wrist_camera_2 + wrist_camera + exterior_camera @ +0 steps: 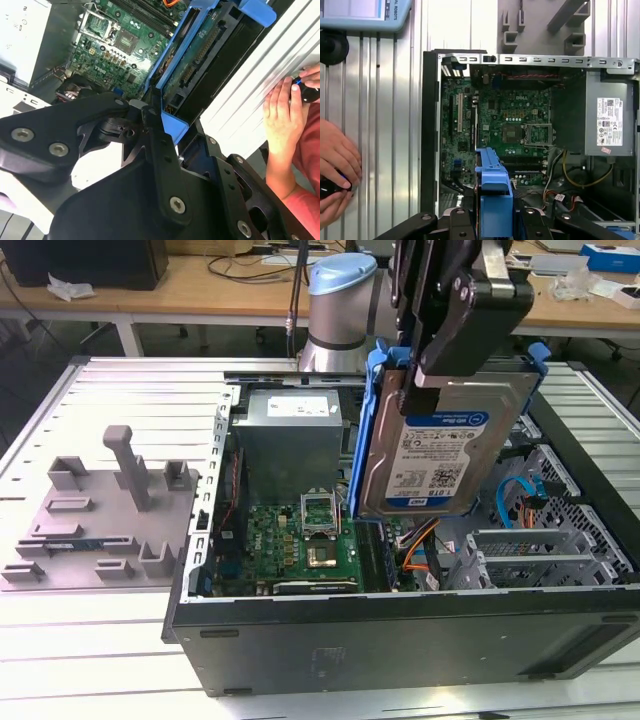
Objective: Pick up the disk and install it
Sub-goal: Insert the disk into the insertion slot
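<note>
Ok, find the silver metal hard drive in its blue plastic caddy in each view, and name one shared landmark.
Exterior view: silver hard drive in blue caddy, upright in the black gripper over the open black computer case.
Second wrist view: the drive's dark underside, past the gripper.
First wrist view: the drive edge-on over the case.
Landmark: green motherboard.

disk [440,455]: silver drive, white-and-blue label, blue caddy rail around its edges. Lifted, standing near-upright on its short end, slightly tilted, label facing the exterior view. Circuit-board side [197,55] shows in the second wrist view. Hangs over the open case [400,630].
</note>
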